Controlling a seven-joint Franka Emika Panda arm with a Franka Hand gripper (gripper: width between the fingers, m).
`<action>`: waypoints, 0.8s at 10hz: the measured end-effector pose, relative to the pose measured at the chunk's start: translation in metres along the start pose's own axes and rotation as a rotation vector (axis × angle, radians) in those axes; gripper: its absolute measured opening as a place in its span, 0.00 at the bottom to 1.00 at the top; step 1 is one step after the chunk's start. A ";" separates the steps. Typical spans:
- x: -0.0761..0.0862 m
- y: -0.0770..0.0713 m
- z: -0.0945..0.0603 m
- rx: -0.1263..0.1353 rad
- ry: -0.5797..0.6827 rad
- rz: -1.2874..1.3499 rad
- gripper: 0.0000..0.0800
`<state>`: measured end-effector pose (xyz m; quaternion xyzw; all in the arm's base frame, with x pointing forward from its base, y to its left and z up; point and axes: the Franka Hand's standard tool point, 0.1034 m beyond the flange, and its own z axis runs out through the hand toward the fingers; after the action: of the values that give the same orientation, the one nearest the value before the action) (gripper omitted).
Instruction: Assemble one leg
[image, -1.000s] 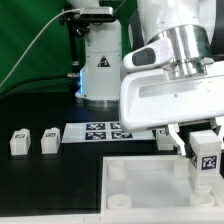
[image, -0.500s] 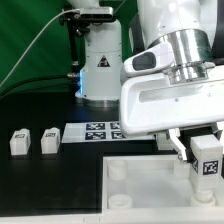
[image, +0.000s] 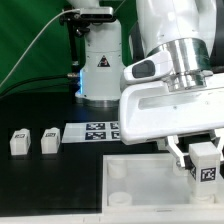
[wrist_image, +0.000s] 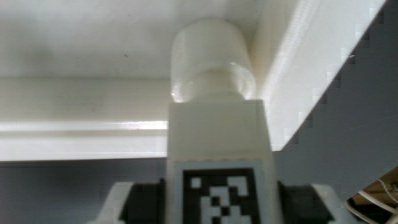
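My gripper (image: 200, 152) is shut on a white leg (image: 206, 166) with a black-and-white marker tag on its face. It holds the leg upright over the near right corner of the large white panel (image: 140, 175). In the wrist view the leg (wrist_image: 221, 130) runs up between my fingers (wrist_image: 128, 203), with its rounded end against the panel's inner corner (wrist_image: 285, 50). Two more legs (image: 19, 141) (image: 50, 139) lie on the black table at the exterior view's left.
The marker board (image: 95, 131) lies flat behind the panel. A white cylindrical stand (image: 100, 60) with a triangle mark is at the back. A round socket post (image: 117, 170) rises at the panel's near-left corner. Green cloth hangs behind.
My gripper has moved down with the leg, lowering it closer to the panel's near right corner.
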<state>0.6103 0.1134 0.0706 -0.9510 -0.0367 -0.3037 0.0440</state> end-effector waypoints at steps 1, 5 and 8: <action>0.000 0.000 0.000 -0.007 0.021 0.012 0.36; -0.005 -0.001 0.002 -0.018 -0.042 0.039 0.50; -0.007 -0.001 0.003 -0.017 -0.047 0.039 0.79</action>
<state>0.6065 0.1142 0.0643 -0.9589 -0.0166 -0.2805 0.0407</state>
